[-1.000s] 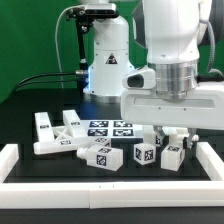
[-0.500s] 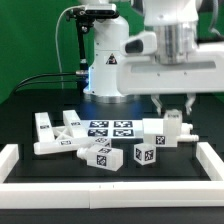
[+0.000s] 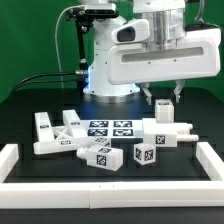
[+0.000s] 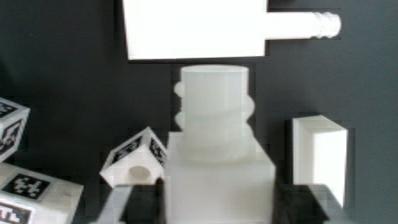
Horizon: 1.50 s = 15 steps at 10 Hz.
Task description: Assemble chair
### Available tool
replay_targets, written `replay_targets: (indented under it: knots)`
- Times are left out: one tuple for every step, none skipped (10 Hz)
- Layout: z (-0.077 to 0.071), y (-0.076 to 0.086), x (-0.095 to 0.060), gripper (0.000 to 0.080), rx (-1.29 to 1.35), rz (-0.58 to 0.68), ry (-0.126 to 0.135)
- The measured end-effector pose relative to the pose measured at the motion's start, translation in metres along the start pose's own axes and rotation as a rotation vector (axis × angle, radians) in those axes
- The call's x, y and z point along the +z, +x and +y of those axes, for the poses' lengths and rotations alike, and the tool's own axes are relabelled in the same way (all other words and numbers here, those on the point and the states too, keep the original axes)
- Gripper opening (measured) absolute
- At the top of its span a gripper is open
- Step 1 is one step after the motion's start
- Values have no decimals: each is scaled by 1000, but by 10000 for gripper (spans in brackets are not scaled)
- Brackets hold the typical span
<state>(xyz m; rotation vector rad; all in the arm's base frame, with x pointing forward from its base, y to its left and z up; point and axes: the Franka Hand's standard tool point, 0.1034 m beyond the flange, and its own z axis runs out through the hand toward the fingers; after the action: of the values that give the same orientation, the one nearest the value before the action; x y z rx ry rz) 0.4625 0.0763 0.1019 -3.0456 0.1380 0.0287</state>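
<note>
Gripping white ribbed plastic leg piece (image 4: 217,130), jaws clamped on it, above white blocky bar w/ peg (image 3: 160,133); keep upright, centre b4 lowering.

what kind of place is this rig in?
Probably a robotics lab bench: black tabletop fenced by a low white border rail, a white robot arm, and tag-marked white plastic chair pieces beside a flat white marker board.
</note>
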Motion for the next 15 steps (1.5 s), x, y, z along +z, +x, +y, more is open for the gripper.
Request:
replay_targets:
  knots:
    - [2, -2, 2, 279, -8, -4, -1]
    - [21, -13, 10, 279, -79, 2, 4]
    - [47, -38, 20, 279, -97, -27, -3]
    - [63, -53, 25, 279, -98, -46, -7]
    - [71, -50, 26, 279, -120, -26, -10]
    - [70, -50, 26, 279, -116, -26, -10]
    - [70, -50, 26, 281, -118, -26, -10]
    - [70, -50, 27, 281, -118, -28, -11]
    - [74, -52, 34, 281, -136, -26, -14]
    - [80, -58, 45, 281, -138, -30, -20]
    - [81, -65, 56, 281, -139, -30, -28]
    - [83, -67, 64, 281, -143, -25, -35]
    - [87, -69, 71, 281, -142, -31, -38]
    - [88, -71, 74, 281, -140, -36, -38]
    - [87, -71, 74, 281, -142, -36, -38]
